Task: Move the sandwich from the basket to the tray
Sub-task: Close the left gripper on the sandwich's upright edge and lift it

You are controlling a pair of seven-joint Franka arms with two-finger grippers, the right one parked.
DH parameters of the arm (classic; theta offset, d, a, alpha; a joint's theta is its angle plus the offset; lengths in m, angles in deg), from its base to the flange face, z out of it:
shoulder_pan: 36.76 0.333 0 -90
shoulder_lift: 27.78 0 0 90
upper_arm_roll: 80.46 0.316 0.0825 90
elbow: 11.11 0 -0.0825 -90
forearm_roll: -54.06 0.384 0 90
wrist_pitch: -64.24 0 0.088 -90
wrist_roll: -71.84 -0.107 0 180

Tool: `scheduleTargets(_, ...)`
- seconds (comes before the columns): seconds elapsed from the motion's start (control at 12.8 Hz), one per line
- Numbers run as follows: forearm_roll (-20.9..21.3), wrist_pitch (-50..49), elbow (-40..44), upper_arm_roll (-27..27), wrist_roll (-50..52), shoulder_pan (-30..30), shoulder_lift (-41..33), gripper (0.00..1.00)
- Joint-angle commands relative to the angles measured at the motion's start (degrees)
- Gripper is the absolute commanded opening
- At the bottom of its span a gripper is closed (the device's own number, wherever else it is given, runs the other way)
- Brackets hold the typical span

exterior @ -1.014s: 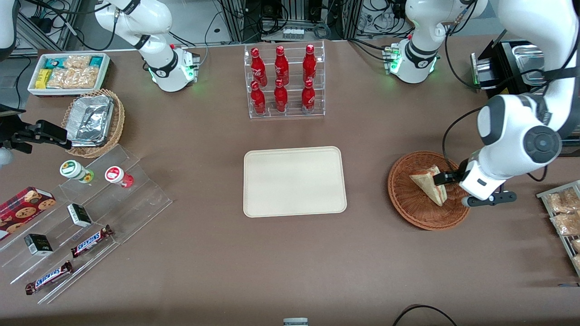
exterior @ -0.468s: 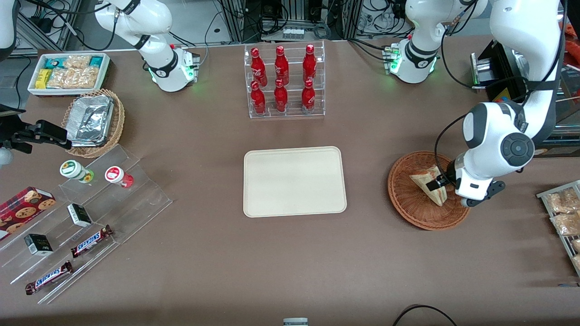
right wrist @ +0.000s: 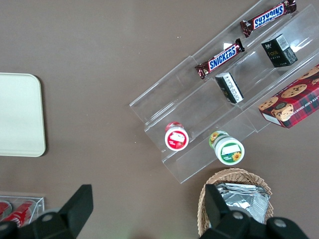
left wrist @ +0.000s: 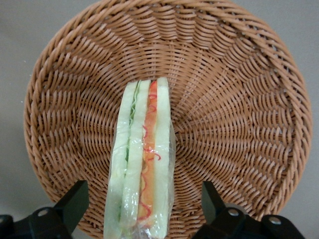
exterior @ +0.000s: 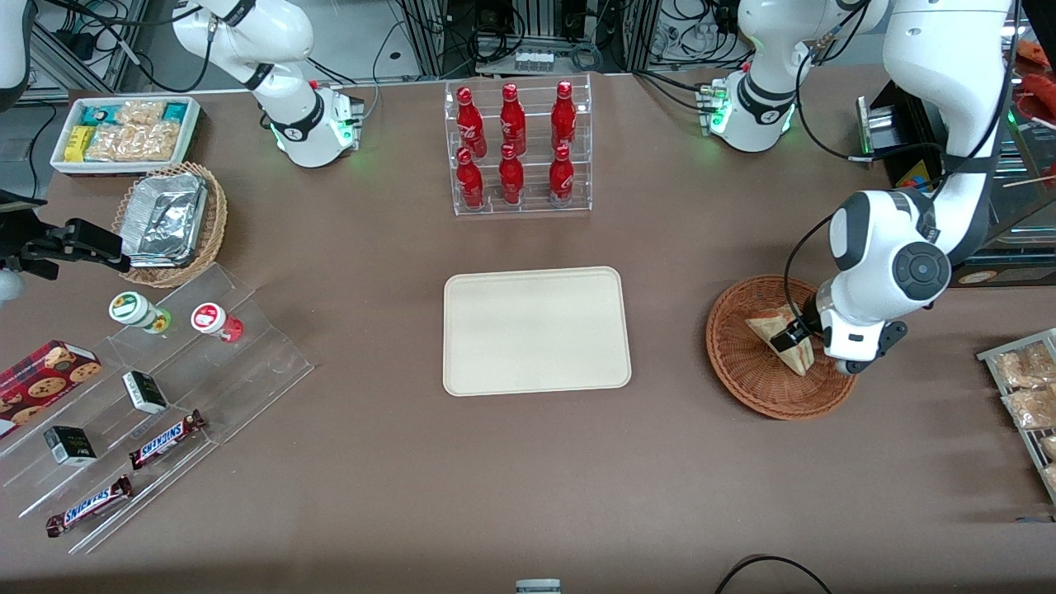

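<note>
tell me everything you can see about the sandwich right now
The sandwich is a triangular wedge of pale bread with green and red-orange filling along its cut edge, wrapped in clear film. It stands on edge in the brown wicker basket, cut edge up. The gripper is open, a finger on each side, not visibly touching it.

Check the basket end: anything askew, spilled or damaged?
Nothing stands out. The plastic-wrapped triangular sandwich stands on edge in the round reddish-brown wicker basket, wrap intact, nothing spilled. The gripper is open, fingers straddling the sandwich without touching it. The cream rectangular tray lies flat and square.
</note>
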Motion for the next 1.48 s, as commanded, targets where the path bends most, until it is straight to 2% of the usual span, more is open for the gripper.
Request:
scheduleTargets(0.0,0.7,1.6,-2.7,-0.1,2.3,-0.3,-2.1,1.0)
scheduleTargets(0.39,0.7,3.8,-4.3,-0.2,2.6,-0.3,-1.4,1.0)
scheduleTargets(0.55,0.7,4.3,-4.6,-0.2,2.6,-0.3,-1.3,0.94)
scheduleTargets(0.62,0.6,4.3,-4.6,-0.2,2.7,-0.3,-1.3,0.84)
scheduleTargets(0.86,0.6,4.2,-4.6,-0.2,5.1,-0.3,-1.2,0.11)
scheduleTargets(0.94,0.7,3.9,-4.6,-0.3,5.2,-0.4,-1.2,0.0)
scheduleTargets(1.17,0.6,-0.6,-2.6,-0.7,5.1,-0.4,-2.5,0.0)
scheduleTargets(1.4,0.6,-11.0,4.3,-3.0,4.0,-0.7,-3.5,0.0)
